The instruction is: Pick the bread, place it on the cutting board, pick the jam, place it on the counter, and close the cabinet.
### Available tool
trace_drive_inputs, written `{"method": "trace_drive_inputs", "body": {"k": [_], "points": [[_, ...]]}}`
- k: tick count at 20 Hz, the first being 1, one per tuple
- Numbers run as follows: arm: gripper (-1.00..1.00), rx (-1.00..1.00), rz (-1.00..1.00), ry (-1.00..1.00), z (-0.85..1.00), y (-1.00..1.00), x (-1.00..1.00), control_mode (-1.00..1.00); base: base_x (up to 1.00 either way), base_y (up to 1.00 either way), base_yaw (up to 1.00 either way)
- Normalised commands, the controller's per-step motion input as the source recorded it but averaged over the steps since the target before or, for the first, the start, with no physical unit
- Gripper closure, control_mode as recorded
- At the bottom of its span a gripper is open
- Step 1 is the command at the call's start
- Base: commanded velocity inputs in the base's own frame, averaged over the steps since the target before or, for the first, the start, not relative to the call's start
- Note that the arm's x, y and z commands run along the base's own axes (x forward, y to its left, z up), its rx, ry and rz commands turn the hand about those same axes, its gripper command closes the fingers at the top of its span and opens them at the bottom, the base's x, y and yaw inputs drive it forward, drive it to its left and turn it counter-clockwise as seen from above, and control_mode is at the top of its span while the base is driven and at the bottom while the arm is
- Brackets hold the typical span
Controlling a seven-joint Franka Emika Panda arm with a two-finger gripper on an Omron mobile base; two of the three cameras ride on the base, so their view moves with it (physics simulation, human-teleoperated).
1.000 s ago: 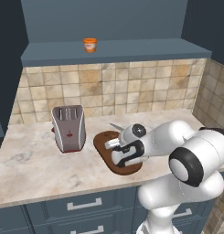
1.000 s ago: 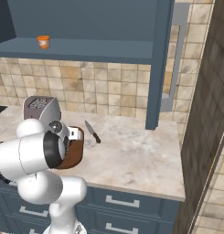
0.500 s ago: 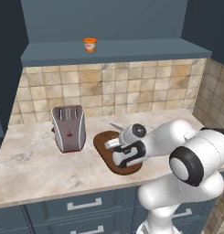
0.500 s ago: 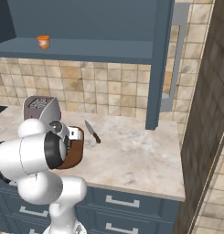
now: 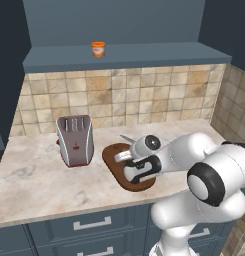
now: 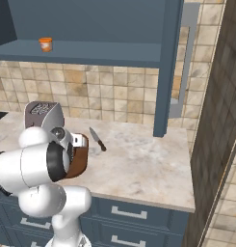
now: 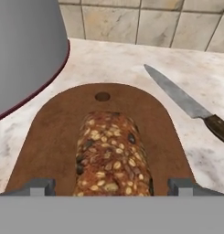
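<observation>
**Tight around the board, open to the right**

Crowded on the cutting board (image 7: 49,137): bread (image 7: 112,155) along its middle, bare wood either side. Hemmed by the toaster (image 5: 74,140) just to the left and a knife (image 7: 186,104) just off the right rim. Wide bare counter (image 6: 143,164) beyond the knife. Overhead, a shelf (image 5: 144,54) with the jam (image 5: 98,49), and the open cabinet door (image 6: 168,67) hanging over the counter's right.

Kitchen: marble counter (image 5: 34,185), toaster (image 5: 74,140).
</observation>
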Motion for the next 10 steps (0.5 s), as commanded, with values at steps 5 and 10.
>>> {"method": "trace_drive_inputs", "body": {"k": [5, 10], "points": [[-1.00, 0.00, 0.01, -0.04, 0.31, 0.00, 0.00, -1.00, 0.00, 0.00, 0.00], [-1.00, 0.00, 0.02, -0.04, 0.30, 0.00, -0.01, -1.00, 0.00, 0.00, 0.00]]}}
